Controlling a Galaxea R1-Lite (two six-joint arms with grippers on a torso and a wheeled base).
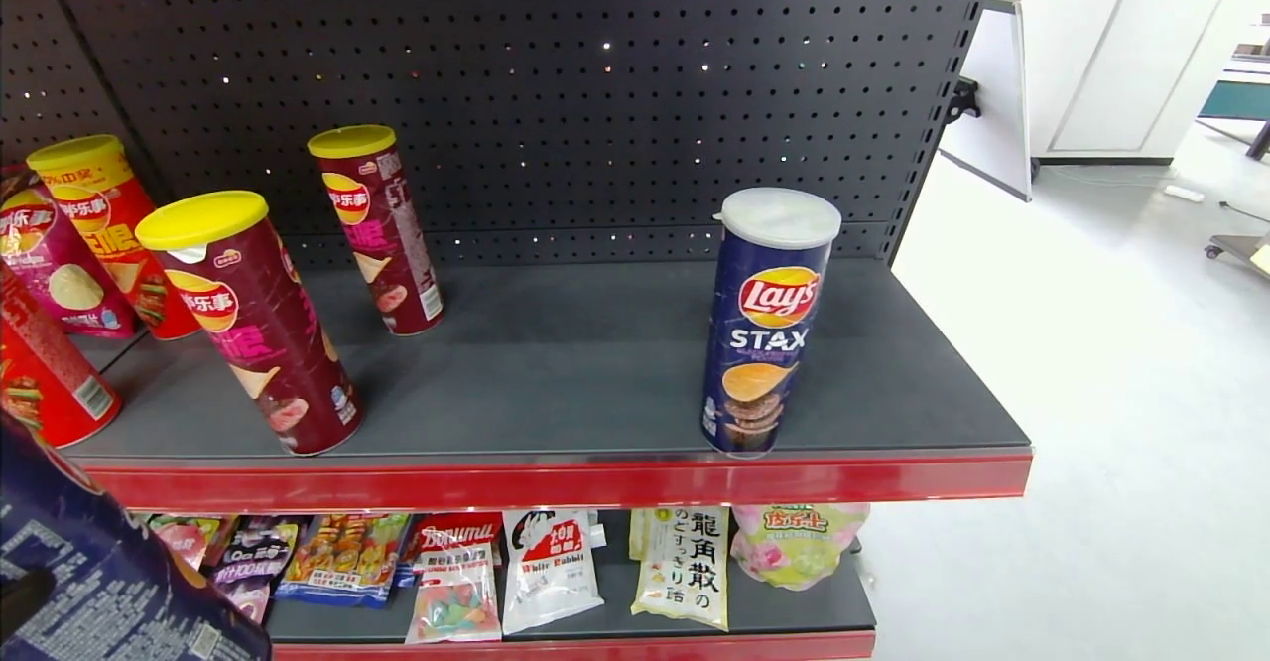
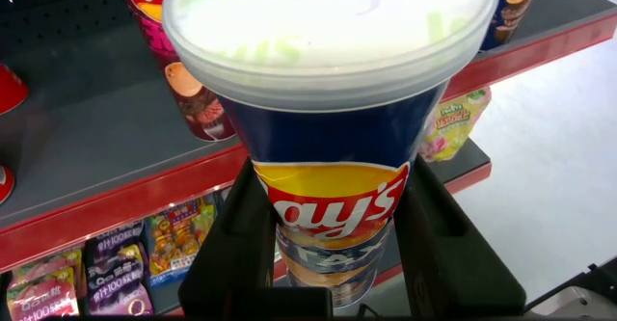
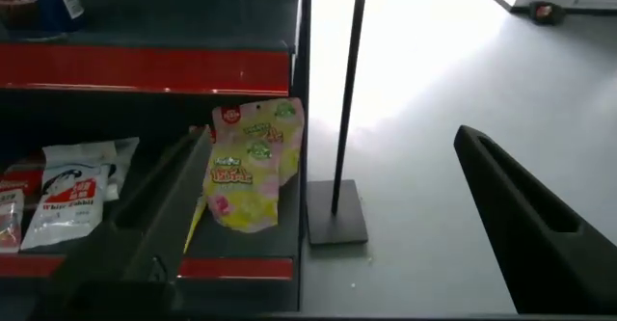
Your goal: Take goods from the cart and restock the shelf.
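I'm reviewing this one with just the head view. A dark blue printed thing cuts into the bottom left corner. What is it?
Observer: It's a blue chip can with a pale lid. The left hand is shut on it, gripping its upper half.
Operator: And the right hand? I can't find it.
Observer: The right hand is open and holds nothing. It is out in front of the shelves, outside the head view.
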